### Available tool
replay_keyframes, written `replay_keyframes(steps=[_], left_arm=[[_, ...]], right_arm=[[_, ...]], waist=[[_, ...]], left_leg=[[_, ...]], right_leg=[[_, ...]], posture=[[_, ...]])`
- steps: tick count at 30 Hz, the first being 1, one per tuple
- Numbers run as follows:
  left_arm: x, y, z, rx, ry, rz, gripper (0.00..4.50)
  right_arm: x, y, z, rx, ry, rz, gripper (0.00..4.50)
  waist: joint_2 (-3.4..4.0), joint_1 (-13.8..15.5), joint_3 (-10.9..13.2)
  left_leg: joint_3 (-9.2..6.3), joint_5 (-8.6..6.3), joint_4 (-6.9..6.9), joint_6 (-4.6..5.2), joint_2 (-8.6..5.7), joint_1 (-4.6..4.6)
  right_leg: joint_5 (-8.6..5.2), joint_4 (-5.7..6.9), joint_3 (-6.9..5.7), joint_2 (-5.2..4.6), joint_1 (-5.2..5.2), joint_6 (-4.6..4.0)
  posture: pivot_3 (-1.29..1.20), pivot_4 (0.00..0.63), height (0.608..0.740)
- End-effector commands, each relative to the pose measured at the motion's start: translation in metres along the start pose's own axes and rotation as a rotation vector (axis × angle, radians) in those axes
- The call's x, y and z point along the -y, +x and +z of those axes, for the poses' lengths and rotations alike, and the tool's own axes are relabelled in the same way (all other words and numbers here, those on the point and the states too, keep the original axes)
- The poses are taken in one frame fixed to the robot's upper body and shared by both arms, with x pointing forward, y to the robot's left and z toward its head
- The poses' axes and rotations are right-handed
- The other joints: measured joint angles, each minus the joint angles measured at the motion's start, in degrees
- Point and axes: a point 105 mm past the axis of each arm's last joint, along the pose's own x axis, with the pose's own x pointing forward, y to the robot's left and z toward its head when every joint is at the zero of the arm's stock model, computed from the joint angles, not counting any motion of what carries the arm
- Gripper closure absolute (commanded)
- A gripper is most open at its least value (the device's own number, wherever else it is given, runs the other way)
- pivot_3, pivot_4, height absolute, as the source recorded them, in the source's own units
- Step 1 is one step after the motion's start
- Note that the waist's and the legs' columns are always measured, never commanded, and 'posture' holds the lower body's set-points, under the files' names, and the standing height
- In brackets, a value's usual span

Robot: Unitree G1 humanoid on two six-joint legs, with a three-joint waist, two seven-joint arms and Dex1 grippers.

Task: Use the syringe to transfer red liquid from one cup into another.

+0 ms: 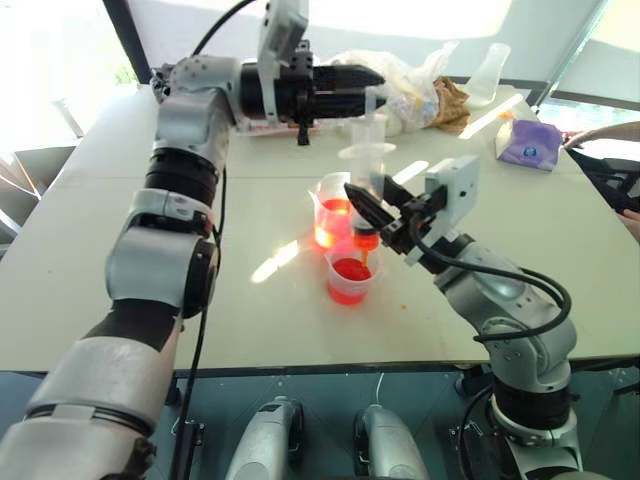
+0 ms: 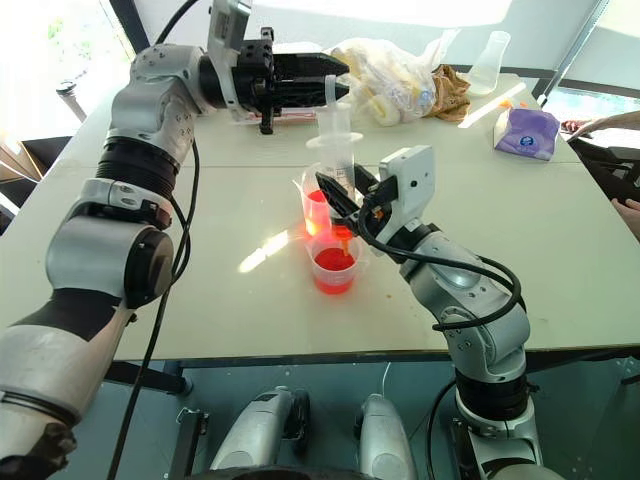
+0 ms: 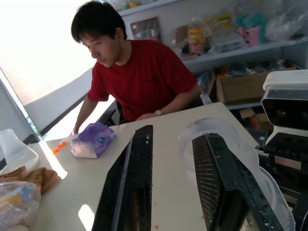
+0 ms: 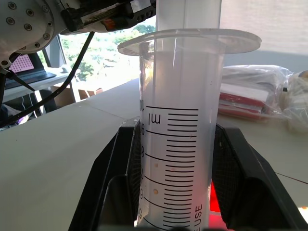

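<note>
My right gripper (image 1: 362, 200) is shut on the barrel of the syringe (image 1: 367, 150), holding it upright. Its orange tip hangs just over the small handleless cup (image 1: 349, 282), which holds red liquid (image 1: 350, 270). The handled beaker (image 1: 325, 205) stands just behind, also with red liquid in it. In the right wrist view the printed barrel (image 4: 175, 144) sits clamped between the gripper's (image 4: 175, 127) two black fingers. My left gripper (image 1: 378, 80) lies level at the raised plunger's top. In the left wrist view its fingers (image 3: 137, 159) stand apart, with the plunger's clear top (image 3: 211, 130) against one of them.
At the back of the table (image 1: 120, 300) lie a plastic bag of items (image 1: 410, 85), a clear flask (image 1: 487, 75) and a purple tissue pack (image 1: 528, 143). A person in a red shirt (image 3: 139, 77) sits at the table's right side, a hand (image 1: 600, 135) near the pack.
</note>
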Motion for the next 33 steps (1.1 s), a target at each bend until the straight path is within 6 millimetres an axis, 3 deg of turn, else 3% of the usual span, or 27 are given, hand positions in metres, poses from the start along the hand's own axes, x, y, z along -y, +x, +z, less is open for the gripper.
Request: replay_keyframes(steps=[1, 12, 33], left_arm=[[0.002, 0.008, 0.021, 0.02, 0.061, -0.034, 4.48], [0.038, 0.016, -0.006, -0.003, -0.052, -0.157, 4.48], [0.065, 0.023, -0.028, 0.013, -0.159, -0.172, 4.48]], right_arm=[[-0.022, 0.001, 0.015, 0.076, -0.015, 0.097, 3.09], [-0.021, 0.003, 0.019, 0.112, -0.014, 0.074, 3.09], [-0.01, -0.003, 0.037, 0.12, -0.076, 0.056, 3.09]], waist=[[0.0, 0.0, 0.0], [0.0, -0.1, 0.0], [0.0, 0.0, 0.0]], left_leg=[[0.0, 0.0, 0.0, 0.0, 0.0, 0.0], [-0.03, 0.0, 0.0, -0.01, 0.02, 0.01], [-0.05, 0.0, 0.03, -0.01, 0.02, 0.03]], right_leg=[[0.0, 0.0, 0.0, 0.0, 0.0, 0.0], [0.0, 0.01, 0.06, -0.01, 0.01, 0.0], [0.0, 0.01, 0.06, -0.02, 0.05, 0.0]], posture=[[0.0, 0.15, 0.74], [0.0, 0.15, 0.74], [0.0, 0.15, 0.74]])
